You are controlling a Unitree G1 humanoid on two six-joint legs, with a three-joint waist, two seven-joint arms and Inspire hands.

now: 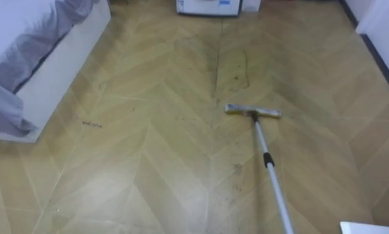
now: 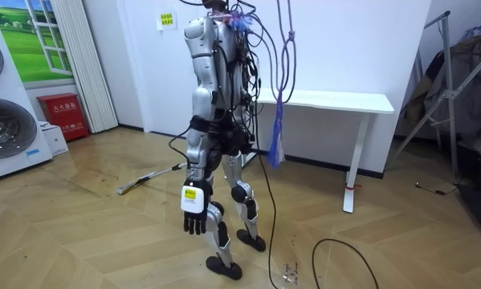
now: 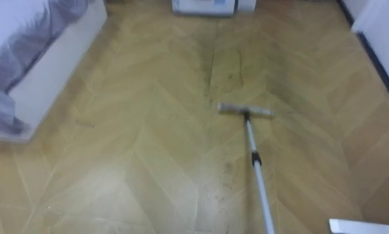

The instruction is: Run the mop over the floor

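Your robot stands upright on the floor (image 1: 155, 149) with the mop (image 1: 267, 160) laid out ahead of it. The mop head (image 1: 252, 111) rests flat on the boards, crosswise to the robot. From it the handle (image 1: 277, 192) runs back towards the robot and leaves the eye view at the lower right.

In the room view the handle's near end passes behind the robot's body, so you cannot tell what holds it there.

The left hand (image 2: 193, 210) is on the side away from the mop. It hangs straight down beside the left thigh at the end of a lowered arm. The back of the hand faces outward, and the fingers (image 2: 195, 226) point at the floor, slack and grasping nothing.

The bed (image 1: 58, 58) stands well to the left of the mop head, with a grey sheet (image 1: 6, 104) drooping over its near corner. A white appliance (image 1: 207, 6) sits well beyond the mop head, against the far side. Just beyond the head the boards show a darker patch (image 1: 236, 71). A few dark specks (image 1: 90, 123) lie between the mop and the bed. A white edge (image 1: 369, 227) shows right of the handle in the lower corner, and you cannot tell what it is.
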